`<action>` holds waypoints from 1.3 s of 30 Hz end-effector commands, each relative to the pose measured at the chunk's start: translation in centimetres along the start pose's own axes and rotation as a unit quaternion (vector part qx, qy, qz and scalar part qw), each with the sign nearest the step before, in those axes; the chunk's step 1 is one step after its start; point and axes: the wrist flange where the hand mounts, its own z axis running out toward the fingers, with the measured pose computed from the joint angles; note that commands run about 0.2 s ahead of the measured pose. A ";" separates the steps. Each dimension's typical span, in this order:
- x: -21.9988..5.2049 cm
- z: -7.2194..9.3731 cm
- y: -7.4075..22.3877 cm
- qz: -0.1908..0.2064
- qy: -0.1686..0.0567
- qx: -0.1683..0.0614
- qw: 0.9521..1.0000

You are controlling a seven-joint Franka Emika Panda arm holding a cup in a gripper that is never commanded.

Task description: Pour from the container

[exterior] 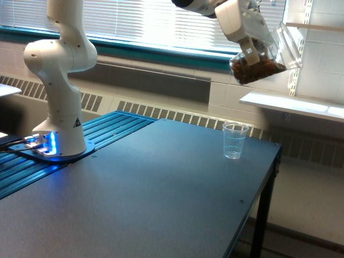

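High at the exterior view's upper right, my gripper (257, 49) is shut on the container (269, 54), a clear plastic jar tipped on its side with its mouth toward the right and up. Brown pieces lie piled against its lower wall away from the mouth. None is seen falling. Below it on the dark table (161, 193) stands a small clear tapered cup (235, 141), upright and looking empty, near the table's far right corner. The jar hangs well above the cup, slightly to its right.
The arm's white base (59, 123) stands at the left on a blue ribbed mat with lit blue lights. A white shelf (293, 103) runs along the wall behind the cup. Windows with blinds fill the back. The table's right edge drops off beside the cup.
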 end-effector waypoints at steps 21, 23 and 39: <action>-2.7 -1.7 -2.2 -0.066 0.009 0.018 0.998; -3.0 -1.9 -2.1 -0.070 0.012 0.017 0.997; -7.6 -3.4 -1.4 -0.122 0.017 0.029 0.992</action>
